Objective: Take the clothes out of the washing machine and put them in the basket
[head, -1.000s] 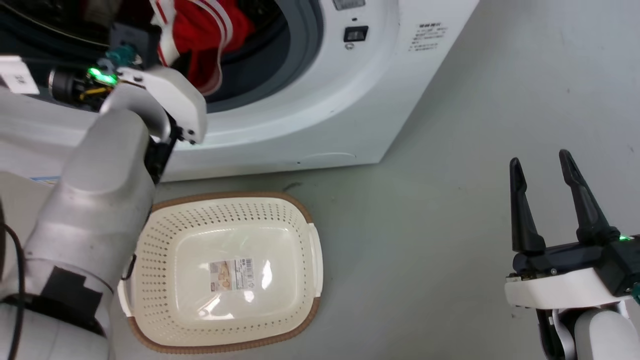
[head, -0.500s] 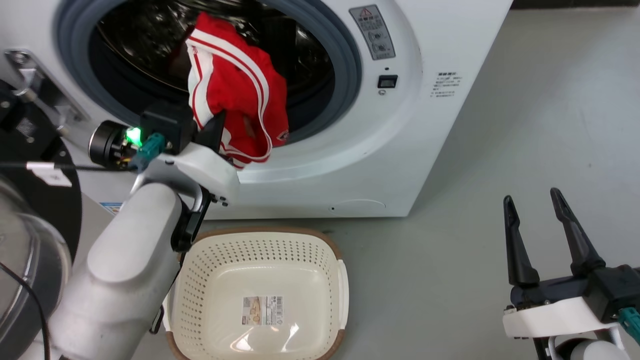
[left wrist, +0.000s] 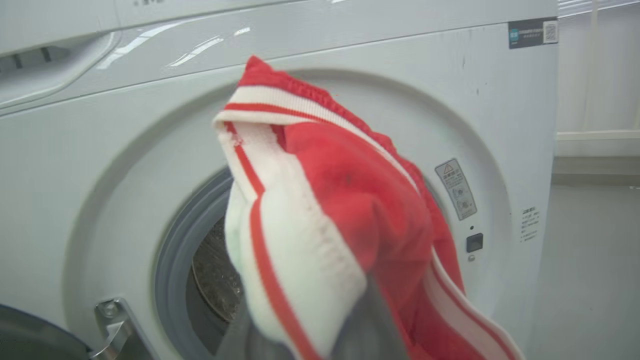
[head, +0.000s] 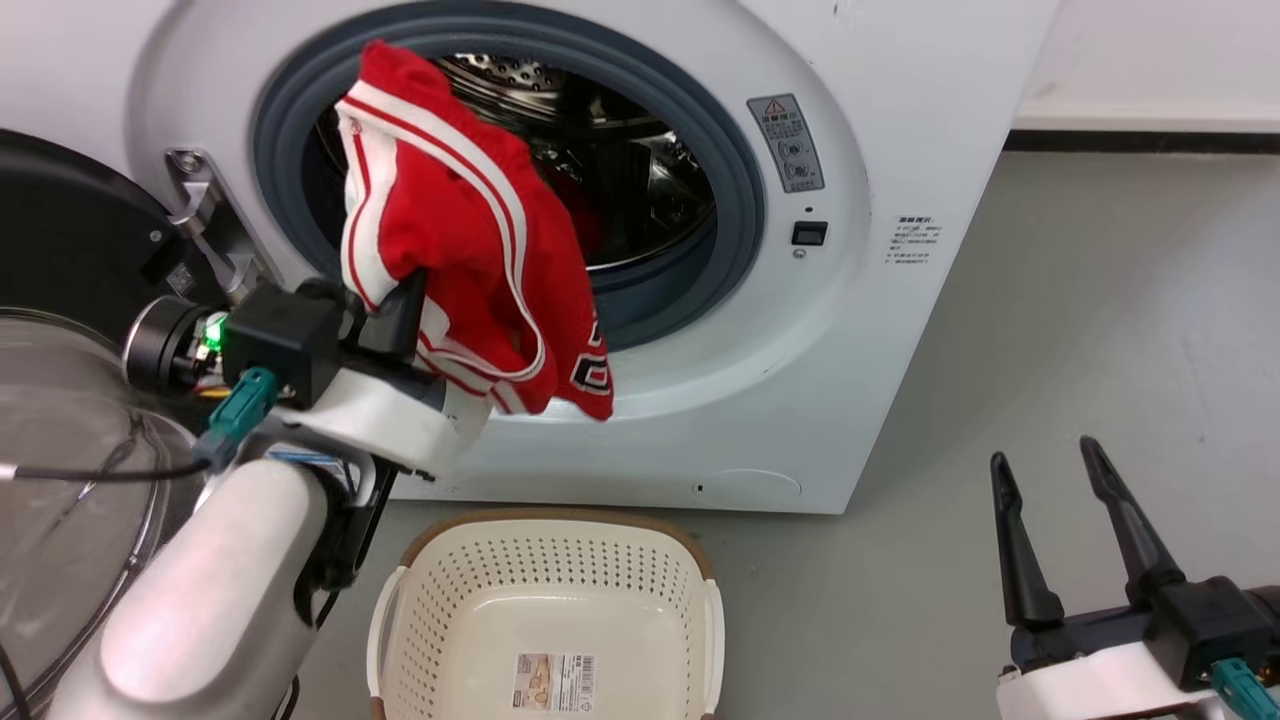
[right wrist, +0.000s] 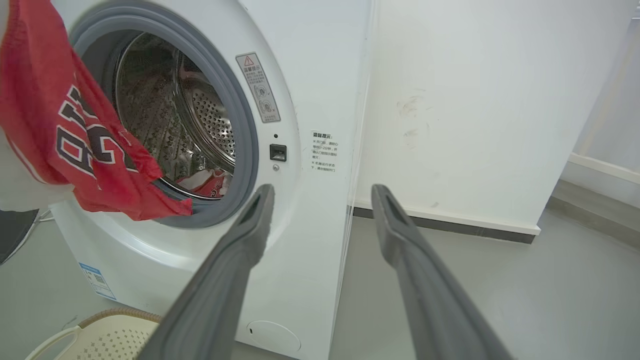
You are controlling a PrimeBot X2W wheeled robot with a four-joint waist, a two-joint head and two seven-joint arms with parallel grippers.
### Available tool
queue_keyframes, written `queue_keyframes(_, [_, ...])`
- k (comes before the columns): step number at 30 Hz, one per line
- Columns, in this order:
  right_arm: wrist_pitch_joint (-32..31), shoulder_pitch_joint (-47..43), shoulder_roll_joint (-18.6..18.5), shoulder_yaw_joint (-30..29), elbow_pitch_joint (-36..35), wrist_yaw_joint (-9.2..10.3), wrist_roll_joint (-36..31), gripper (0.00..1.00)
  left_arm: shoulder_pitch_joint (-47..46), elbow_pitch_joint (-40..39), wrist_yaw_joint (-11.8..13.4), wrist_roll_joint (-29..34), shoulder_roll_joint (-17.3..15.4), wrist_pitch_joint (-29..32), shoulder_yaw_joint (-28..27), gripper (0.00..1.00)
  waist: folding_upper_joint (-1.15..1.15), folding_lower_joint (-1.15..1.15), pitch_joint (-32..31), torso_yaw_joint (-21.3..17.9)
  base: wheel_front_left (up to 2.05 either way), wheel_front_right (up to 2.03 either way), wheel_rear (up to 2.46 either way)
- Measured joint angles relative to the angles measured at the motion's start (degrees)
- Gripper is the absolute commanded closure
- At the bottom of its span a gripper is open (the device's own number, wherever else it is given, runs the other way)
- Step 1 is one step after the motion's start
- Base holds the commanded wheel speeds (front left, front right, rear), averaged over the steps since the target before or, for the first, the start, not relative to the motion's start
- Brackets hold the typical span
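Observation:
A red garment with white stripes [head: 470, 250] hangs in front of the washing machine's [head: 880, 330] round porthole, above the floor. My left gripper [head: 405, 305] is shut on it, the cloth draped over its fingers. In the left wrist view the clothes [left wrist: 325, 215] cover most of the grey fingers [left wrist: 372, 325]. More red clothes [right wrist: 207, 182] lie low in the steel drum. The cream basket [head: 545, 600] stands on the floor below the held garment. My right gripper [head: 1042, 455] stays open at the lower right, well away, with nothing between its fingers [right wrist: 240, 240].
The washer's black-framed glass door [head: 70, 250] stands open at the left, close to my left forearm. Grey floor [head: 1100, 300] stretches to the right of the machine. A white wall with a dark skirting strip [right wrist: 450, 225] runs behind.
The head camera has tilted up, so more of the washer shows. My left gripper has drawn the red garment out of the drum, in front of the porthole. The right gripper stays open.

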State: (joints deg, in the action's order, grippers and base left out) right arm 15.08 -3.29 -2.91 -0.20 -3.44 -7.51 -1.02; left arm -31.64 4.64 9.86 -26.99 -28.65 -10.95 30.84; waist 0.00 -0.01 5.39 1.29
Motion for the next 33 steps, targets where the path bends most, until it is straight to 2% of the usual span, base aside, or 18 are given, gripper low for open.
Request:
queue_keyframes(6, [0.0, -1.3, 0.01, 0.33, 0.12, 0.0, 0.02, 0.0, 4.56, -8.81, 2.8, 0.46, -3.71, 2.75, -0.62, 1.0, 0.0, 0.0, -1.73, 0.4, 0.0, 0.0, 0.0])
queue_keyframes(7, [0.0, -1.54, 0.0, 0.27, 0.14, 0.0, 0.05, 0.0, 6.36, -12.48, 3.88, 0.55, -5.04, 3.86, -0.92, 1.0, 0.0, 0.0, -1.89, 0.54, 0.0, 0.0, 0.0])
queue_keyframes(11, [0.0, -1.57, 0.0, 0.15, 0.23, 0.0, 0.45, 0.0, 8.23, -16.51, 5.35, 1.04, -6.87, 5.17, -1.32, 1.0, 0.0, 0.0, -1.85, 0.62, 0.0, 0.0, 0.0])
queue_keyframes(15, [0.0, -1.57, 0.01, 0.18, 0.24, 0.0, 0.62, 0.0, 10.19, -18.23, 5.8, 0.88, -7.38, 6.3, -0.87, 1.0, 0.0, 0.0, -1.21, 0.73, 0.0, 0.0, 0.0])
queue_keyframes(19, [0.0, -1.35, 0.01, 0.35, 0.2, 0.0, 0.62, 0.0, 12.55, -17.48, 5.46, -0.03, -7.02, 6.48, 0.77, 1.0, 0.0, 0.01, 0.03, 0.56, 0.0, 0.0, 0.0])
queue_keyframes(25, [0.01, 0.19, 0.0, 0.18, -0.27, 0.0, 0.43, 0.0, 15.63, -13.05, 3.86, -1.4, -4.46, 5.68, 4.28, 1.0, 0.0, 0.01, 3.15, 0.02, 0.0, 0.0, 0.0])
queue_keyframes(33, [0.01, 4.44, 0.0, -0.67, -1.25, 0.0, -0.45, 0.0, 15.58, -0.89, 0.32, -1.94, -1.37, 3.38, 7.54, 1.0, 0.0, 0.01, 9.98, -1.34, 0.0, 0.0, 0.0])
